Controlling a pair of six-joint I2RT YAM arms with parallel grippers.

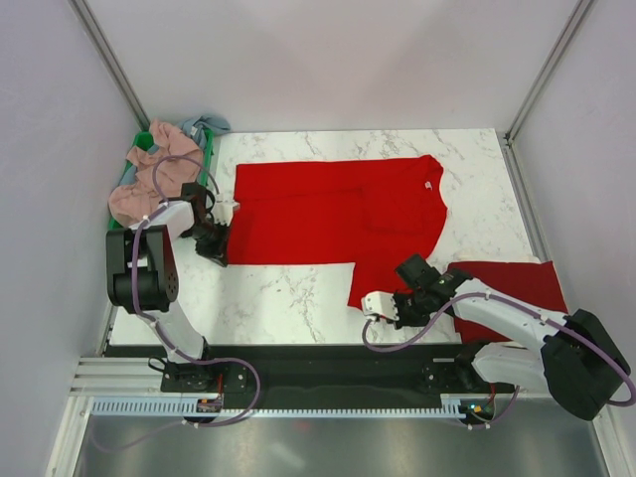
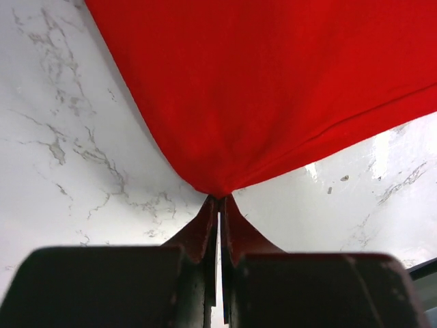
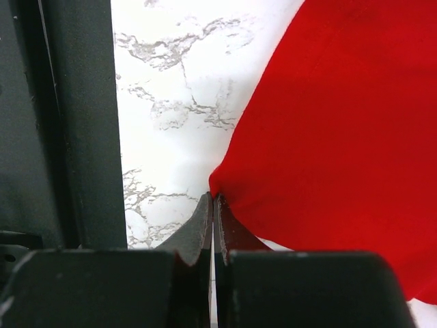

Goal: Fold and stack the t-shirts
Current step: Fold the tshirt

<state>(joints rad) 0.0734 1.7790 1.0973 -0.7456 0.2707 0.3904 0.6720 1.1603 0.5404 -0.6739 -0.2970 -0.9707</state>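
From above: red t-shirt (image 1: 328, 209) spread flat across the middle of the white marbled surface (image 1: 278, 298), hem toward the left edge, neck with its small white label toward the right edge, one part of the cloth reaching down toward the near edge. Left tool (image 1: 221, 241) at the hem's near corner, close to the left edge, touching the cloth. Right tool (image 1: 370, 306) at the tip of the part that reaches toward the near edge. Second red t-shirt (image 1: 517, 283) lying flat near the near right corner, partly under the right arm. At the far left corner, green bin (image 1: 207, 149) holding a crumpled pink t-shirt (image 1: 149, 179), with a grey-blue t-shirt (image 1: 204, 124) at its far end.

From the left wrist: left tool (image 2: 218, 205) with jaws pressed together, pinching a point of the red t-shirt (image 2: 273, 89); cloth drawn up into a peak at the fingertips and fanning out above the bare surface (image 2: 61, 137).

From the right wrist: right tool (image 3: 213, 205) likewise closed tight, nipping the very corner of the red t-shirt (image 3: 341, 137); cloth spreading to the right over the surface (image 3: 171, 102), black strip (image 3: 75, 123) along the left of the view.
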